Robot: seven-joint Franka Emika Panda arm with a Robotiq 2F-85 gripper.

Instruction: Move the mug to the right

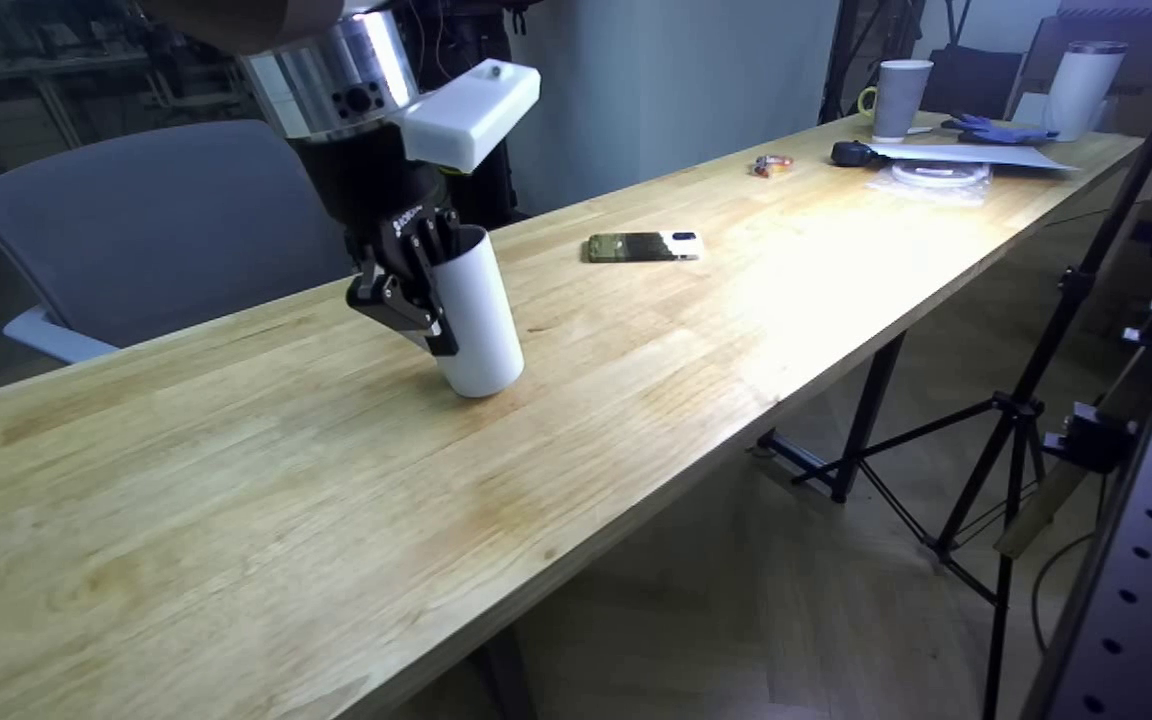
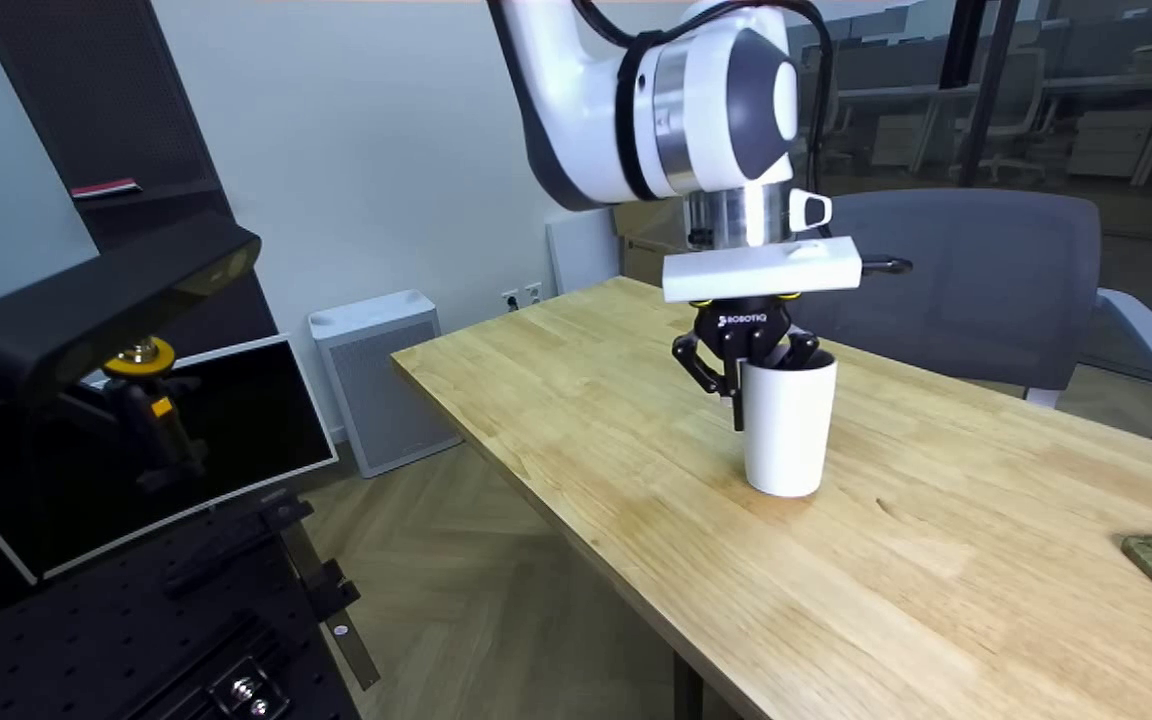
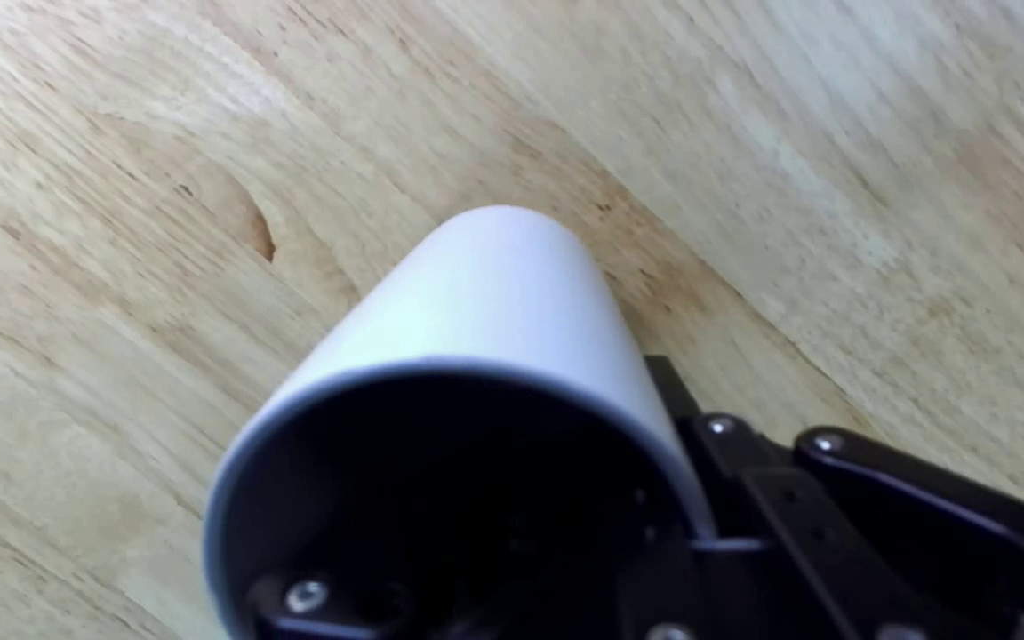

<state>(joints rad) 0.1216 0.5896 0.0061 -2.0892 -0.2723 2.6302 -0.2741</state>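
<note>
Pinching the mug (image 2: 789, 430) by its wall in the gripper (image 2: 748, 405), with one finger inside the rim and another against the outside. Set mouth-up beneath the gripper's body, between the long edge of the bench (image 1: 286, 500) by the chair (image 1: 166, 220) and the opposite one. Still touching the bench.

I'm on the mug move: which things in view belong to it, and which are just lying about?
The job:
mug
claw, closed on the mug's wall

Lying about:
phone
gray cup
tumbler
white sheet
blue glove, it seems
bagged ring
orange item, too small to identify
</note>
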